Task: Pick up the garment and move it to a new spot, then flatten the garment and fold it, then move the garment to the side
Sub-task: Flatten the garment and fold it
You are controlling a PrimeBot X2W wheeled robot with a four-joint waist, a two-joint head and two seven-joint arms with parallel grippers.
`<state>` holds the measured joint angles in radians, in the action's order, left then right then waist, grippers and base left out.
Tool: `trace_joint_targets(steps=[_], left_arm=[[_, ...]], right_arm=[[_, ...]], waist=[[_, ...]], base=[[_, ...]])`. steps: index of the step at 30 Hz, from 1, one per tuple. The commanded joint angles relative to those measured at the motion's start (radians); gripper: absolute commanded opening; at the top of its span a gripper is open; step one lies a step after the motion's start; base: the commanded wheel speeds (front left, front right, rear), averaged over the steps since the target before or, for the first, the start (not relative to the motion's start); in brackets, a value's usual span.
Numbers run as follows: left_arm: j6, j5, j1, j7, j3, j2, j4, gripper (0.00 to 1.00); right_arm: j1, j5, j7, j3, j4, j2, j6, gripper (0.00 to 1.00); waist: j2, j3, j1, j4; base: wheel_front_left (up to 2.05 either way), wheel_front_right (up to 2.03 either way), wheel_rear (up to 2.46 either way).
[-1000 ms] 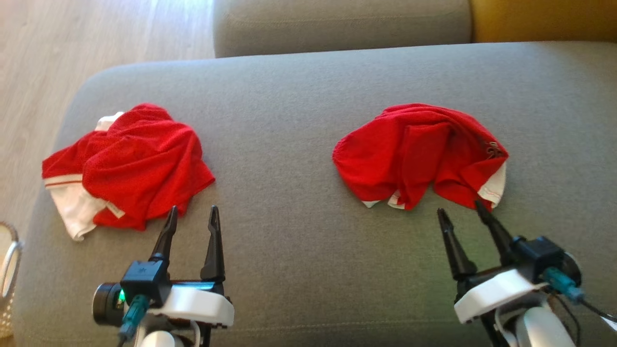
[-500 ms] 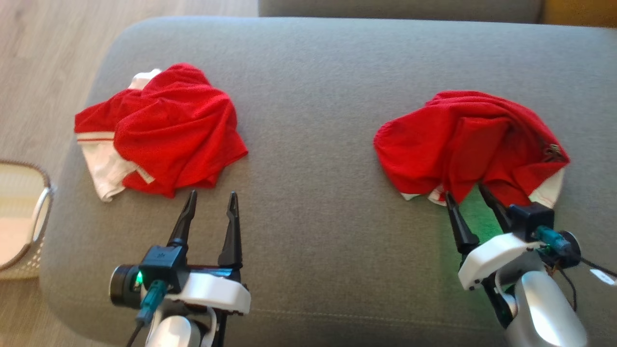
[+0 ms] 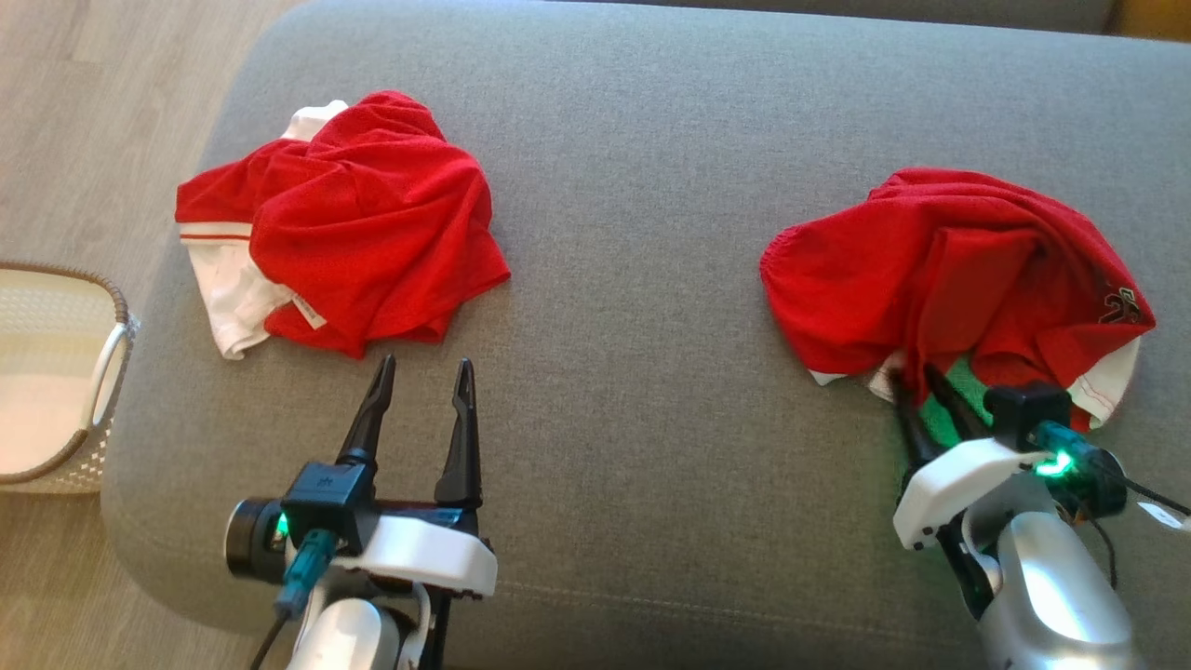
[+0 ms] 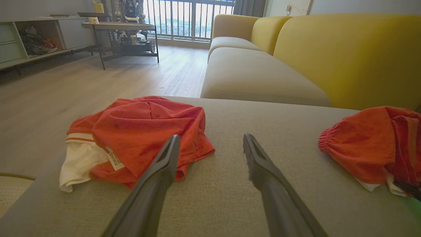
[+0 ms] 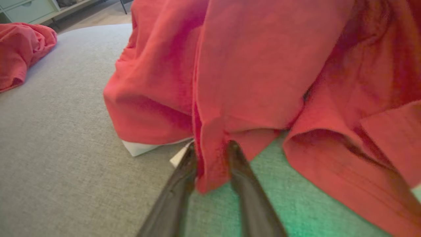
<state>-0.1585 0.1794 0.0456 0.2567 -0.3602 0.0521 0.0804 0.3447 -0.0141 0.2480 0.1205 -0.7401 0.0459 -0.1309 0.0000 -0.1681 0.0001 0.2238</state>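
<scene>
Where the garment (image 3: 940,270) lies on the cushion's (image 3: 633,140) right half, near hem straddled by right gripper (image 3: 914,374), pinch not determinable, left gripper (image 3: 425,363) spread over bare cushion, just short of second garment (image 3: 363,214).

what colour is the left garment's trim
White trim with a red stripe, clearest in the head view.
</scene>
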Motion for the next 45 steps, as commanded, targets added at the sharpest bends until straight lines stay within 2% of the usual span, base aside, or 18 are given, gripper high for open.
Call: trace_joint_targets(steps=[1,5,10,11,17,23,28,29,34,39,44,45], left_arm=[[-0.006,0.002,0.041,0.005,0.027,-0.002,-0.026,1.00],[-0.005,0.003,0.036,0.005,0.027,-0.002,-0.014,1.00],[0.001,0.010,0.022,0.005,0.039,-0.002,-0.007,1.00],[0.001,0.010,0.022,0.005,0.039,-0.002,-0.007,1.00],[0.009,0.012,-0.003,0.005,0.052,-0.002,-0.003,1.00],[0.010,0.013,-0.025,0.005,0.071,-0.002,-0.004,1.00],[0.009,0.017,-0.034,0.005,0.077,-0.002,-0.009,1.00],[0.008,0.019,-0.034,0.005,0.079,-0.002,-0.012,1.00],[0.006,0.020,-0.033,0.005,0.081,-0.002,-0.016,1.00],[0.009,0.018,-0.023,0.005,0.078,-0.002,-0.011,1.00],[0.011,0.015,-0.016,0.005,0.075,-0.002,-0.007,1.00],[0.012,0.014,-0.015,0.005,0.074,-0.002,-0.006,1.00]], right_arm=[[0.047,-0.004,0.012,-0.013,0.015,0.004,0.000,0.00],[0.057,0.028,0.013,-0.037,0.029,0.004,0.000,0.00],[0.056,0.138,0.013,-0.168,0.152,0.004,0.000,0.00],[0.056,0.138,0.013,-0.168,0.152,0.004,0.000,0.00],[0.055,0.269,0.014,-0.318,0.358,0.004,0.000,0.00],[0.037,0.358,-0.001,-0.376,0.501,0.004,0.000,0.00],[-0.036,0.342,-0.082,-0.272,0.554,0.004,0.000,0.00],[-0.079,0.322,-0.125,-0.209,0.570,0.004,0.000,0.00],[-0.182,0.277,-0.219,-0.050,0.586,0.004,0.000,0.00],[-0.224,0.238,-0.263,0.060,0.530,0.004,0.000,0.00],[-0.209,0.204,-0.252,0.094,0.427,0.004,0.000,0.00],[-0.204,0.185,-0.250,0.097,0.408,0.004,0.000,0.98]], waist=[[0.0000,0.005,-0.0001,0.000],[0.0000,0.028,-0.0001,-0.006],[0.0000,0.072,-0.0001,-0.022],[0.0000,0.072,-0.0001,-0.022],[0.0000,0.123,-0.0001,-0.043],[0.0000,0.149,-0.0001,-0.068],[0.0000,0.154,-0.0001,-0.088],[0.0000,0.152,-0.0001,-0.098],[0.0000,0.143,-0.0001,-0.125],[0.0000,0.133,-0.0001,-0.149],[0.0000,0.135,-0.0001,-0.170],[0.0000,0.136,-0.0001,-0.174]], base=[[0.00,0.00,0.00],[0.00,0.00,0.00],[0.00,0.00,0.00],[0.00,0.00,0.00],[0.00,0.00,0.00],[0.00,0.00,0.00],[0.00,0.00,0.00],[0.00,0.00,0.00],[0.00,0.00,0.00],[0.00,0.00,0.00],[0.00,0.00,0.00],[0.00,0.00,0.00]])
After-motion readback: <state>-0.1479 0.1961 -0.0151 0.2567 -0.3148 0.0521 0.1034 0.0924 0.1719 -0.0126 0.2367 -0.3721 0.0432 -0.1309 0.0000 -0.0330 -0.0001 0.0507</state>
